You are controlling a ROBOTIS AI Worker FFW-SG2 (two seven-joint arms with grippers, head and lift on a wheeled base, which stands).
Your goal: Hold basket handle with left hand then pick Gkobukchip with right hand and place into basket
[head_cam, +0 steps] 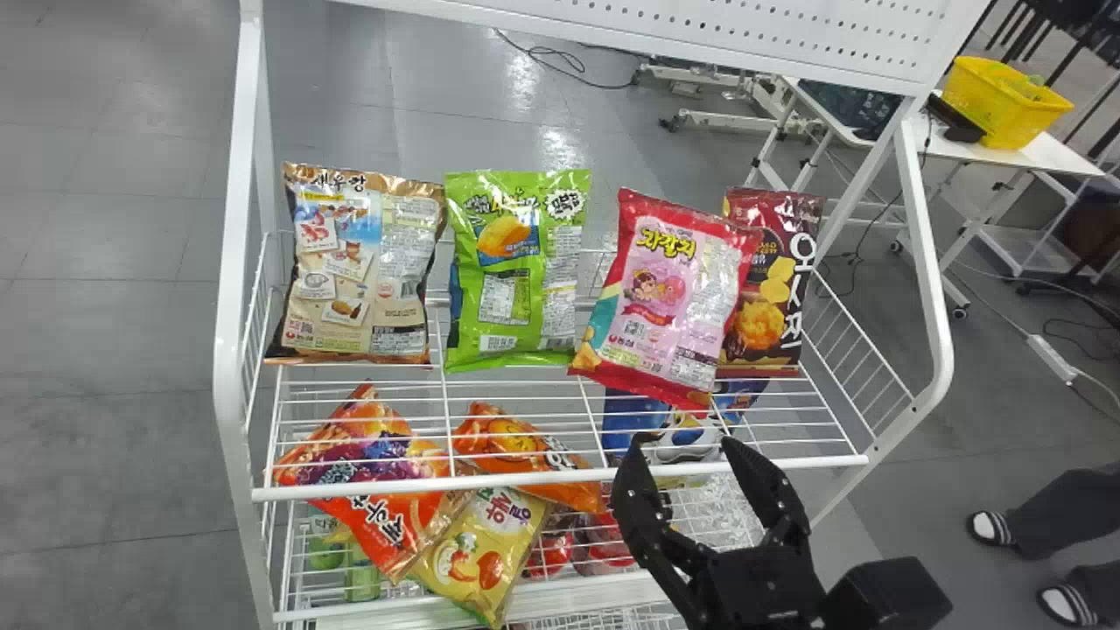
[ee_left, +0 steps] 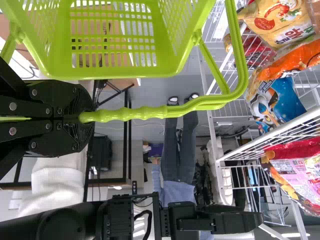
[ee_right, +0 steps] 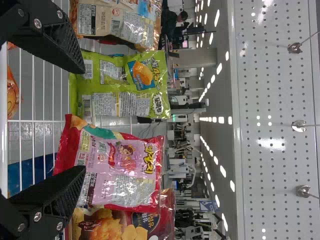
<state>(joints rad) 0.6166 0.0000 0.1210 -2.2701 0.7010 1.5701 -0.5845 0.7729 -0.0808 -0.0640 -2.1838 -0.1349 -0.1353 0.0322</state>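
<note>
My left gripper (ee_left: 86, 118) already grasps the basket handle (ee_left: 145, 113); for my open right gripper (head_cam: 689, 442), at head view's five o'clock, picking and placing remain.

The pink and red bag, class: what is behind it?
In the head view, a dark brown bag is behind the pink and red bag; its right part shows, its covered left edge cannot be seen.

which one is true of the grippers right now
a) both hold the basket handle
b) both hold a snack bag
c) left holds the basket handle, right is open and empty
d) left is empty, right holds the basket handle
C: the left gripper is closed around the basket handle, while the right gripper stands open with nothing between its fingers.
</note>
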